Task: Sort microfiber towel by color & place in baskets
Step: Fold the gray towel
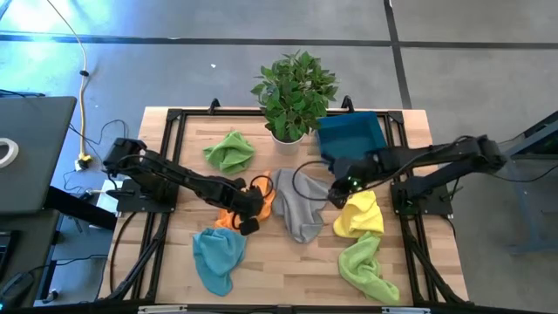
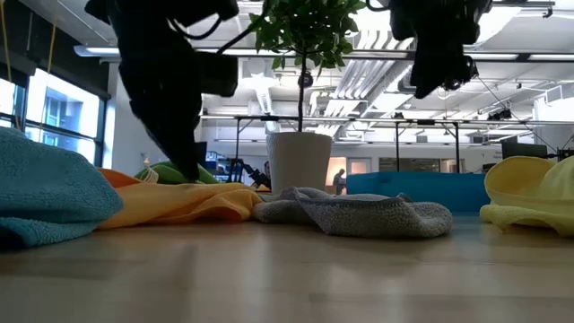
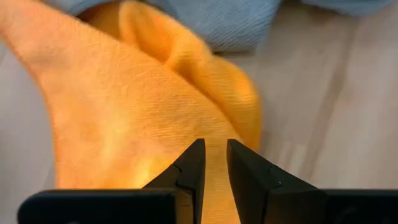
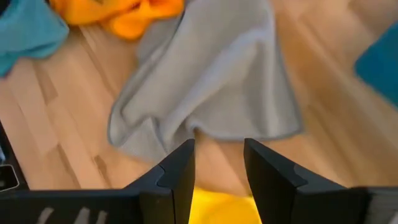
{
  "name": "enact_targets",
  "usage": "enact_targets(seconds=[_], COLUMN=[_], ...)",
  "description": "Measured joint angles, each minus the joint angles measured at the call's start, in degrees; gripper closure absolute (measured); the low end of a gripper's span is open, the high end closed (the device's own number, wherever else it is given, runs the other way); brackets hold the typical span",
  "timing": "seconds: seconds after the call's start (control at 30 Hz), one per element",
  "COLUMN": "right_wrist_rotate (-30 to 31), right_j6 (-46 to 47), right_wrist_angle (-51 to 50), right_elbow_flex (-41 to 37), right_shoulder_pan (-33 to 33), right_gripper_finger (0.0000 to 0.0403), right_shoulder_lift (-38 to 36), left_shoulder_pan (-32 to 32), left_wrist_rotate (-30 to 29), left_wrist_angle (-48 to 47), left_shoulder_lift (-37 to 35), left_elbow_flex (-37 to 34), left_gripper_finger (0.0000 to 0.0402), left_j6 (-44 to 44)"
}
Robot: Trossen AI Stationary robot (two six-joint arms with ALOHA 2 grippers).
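An orange towel [image 3: 124,106] lies crumpled on the table at mid-left, beside a grey towel [image 1: 296,208]. My left gripper [image 3: 216,144] points steeply down right over the orange towel [image 1: 225,220], its fingers a narrow gap apart. My right gripper [image 4: 219,144] hangs open, well above the table, over the grey towel's [image 4: 211,74] right edge and the yellow towel [image 1: 359,214]. The teal-blue basket [image 1: 353,135] stands at the far right, next to the plant pot. My left gripper comes at the orange towel from above, slanting down, with its fingertips [image 3: 194,155] close over a broad flat part of the cloth. I cannot tell whether they touch it. The towel lies slack on the table.
A potted plant [image 1: 292,96] stands at the far middle. A green towel [image 1: 229,150] lies far left, a blue towel [image 1: 218,257] near left, a lime towel [image 1: 366,266] near right. A black frame [image 1: 166,131] borders the tabletop.
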Motion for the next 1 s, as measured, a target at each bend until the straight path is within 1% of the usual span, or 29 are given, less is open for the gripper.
enact_targets(seconds=[0.27,0.4,0.5,0.77,1.0], right_wrist_rotate=[0.20,0.20,0.20,0.20,0.18], right_j6=[5.90,6.16,6.16,6.09,5.91], right_wrist_angle=[0.23,0.04,-0.31,-0.66,-0.94], right_elbow_flex=[0.04,0.04,0.04,0.04,0.04], right_shoulder_pan=[4.04,4.94,5.68,6.98,7.67], right_gripper_finger=[0.0273,0.0273,0.0273,0.0273,0.0273], right_shoulder_lift=[4.62,6.03,6.31,6.33,6.33], left_shoulder_pan=[-0.02,-0.51,-1.45,-6.86,-13.45], left_wrist_rotate=[-0.80,-0.80,0.66,7.38,9.59], left_wrist_angle=[-6.37,-9.55,-12.87,-26.01,-35.28], left_shoulder_lift=[1.95,2.35,2.30,2.30,2.30], left_elbow_flex=[0.00,0.00,0.02,0.00,0.00], left_gripper_finger=[0.0344,0.0344,0.0344,0.0344,0.0344], left_j6=[0.00,-0.67,-2.14,-7.43,-10.12])
